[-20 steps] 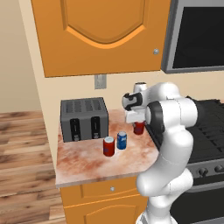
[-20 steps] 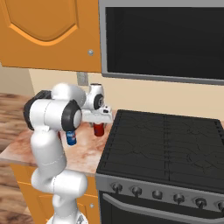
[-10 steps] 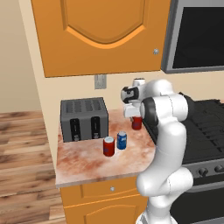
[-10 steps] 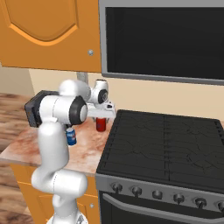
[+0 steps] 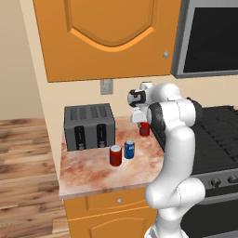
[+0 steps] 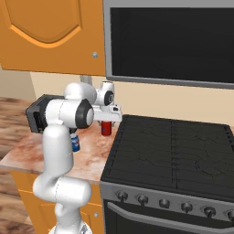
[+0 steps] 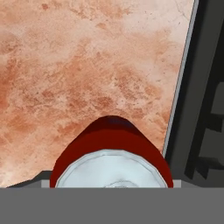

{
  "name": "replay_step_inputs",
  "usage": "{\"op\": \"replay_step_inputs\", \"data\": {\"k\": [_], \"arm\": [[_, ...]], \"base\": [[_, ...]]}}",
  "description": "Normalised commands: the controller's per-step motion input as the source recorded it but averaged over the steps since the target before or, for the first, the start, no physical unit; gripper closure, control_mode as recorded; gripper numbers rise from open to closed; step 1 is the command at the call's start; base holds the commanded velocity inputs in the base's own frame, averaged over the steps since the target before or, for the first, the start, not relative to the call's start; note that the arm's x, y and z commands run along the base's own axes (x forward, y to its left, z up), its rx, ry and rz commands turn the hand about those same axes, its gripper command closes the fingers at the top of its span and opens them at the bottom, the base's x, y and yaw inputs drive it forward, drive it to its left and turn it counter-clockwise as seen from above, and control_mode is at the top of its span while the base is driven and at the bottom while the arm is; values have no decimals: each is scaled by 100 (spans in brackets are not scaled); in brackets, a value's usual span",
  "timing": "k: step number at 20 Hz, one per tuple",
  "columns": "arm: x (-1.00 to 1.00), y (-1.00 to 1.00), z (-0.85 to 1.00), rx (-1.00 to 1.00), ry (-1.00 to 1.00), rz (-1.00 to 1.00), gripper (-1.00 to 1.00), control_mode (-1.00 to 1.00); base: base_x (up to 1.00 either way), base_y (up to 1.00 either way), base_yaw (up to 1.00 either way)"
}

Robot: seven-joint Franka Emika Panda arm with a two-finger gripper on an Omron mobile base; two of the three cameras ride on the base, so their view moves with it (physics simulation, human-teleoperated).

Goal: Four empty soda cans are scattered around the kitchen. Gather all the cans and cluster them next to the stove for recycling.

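My gripper [image 5: 143, 123] [image 6: 106, 122] is shut on a red soda can [image 5: 144, 129] [image 6: 106, 129] at the back of the counter, right beside the stove's [image 5: 218, 135] [image 6: 173, 151] left edge. Looking down from the hand, the can's silver top [image 7: 111, 168] lies close below, with the stove's dark edge [image 7: 205, 87] just to its right. Whether the can touches the counter I cannot tell. A second red can [image 5: 115, 155] and a blue can [image 5: 129, 149] [image 6: 75, 143] stand together mid-counter, in front of the toaster.
A grey four-slot toaster [image 5: 88, 126] [image 6: 34, 116] stands at the counter's back left. The black microwave [image 5: 209, 37] [image 6: 173, 41] hangs above the stove, and an orange wall cabinet [image 5: 107, 37] hangs over the marbled counter [image 5: 93, 172] [image 7: 65, 65].
The arm has barely moved, keeping the red can at the stove's left edge. The other two cans stayed put.
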Motion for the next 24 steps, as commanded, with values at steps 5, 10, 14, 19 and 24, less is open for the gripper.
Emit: {"op": "replay_step_inputs", "data": {"k": [5,10,14,19,24], "arm": [[6,0,-32,0,-4,0,100,-100],[0,0,-28,0,-2,0,100,-100],[1,0,-6,0,0,0,-100,-100],[0,0,0,0,0,0,-100,-100],[0,0,0,0,0,0,-100,-100]], "base": [[0,0,0],[0,0,0],[0,0,0],[0,0,0],[0,0,0]]}}
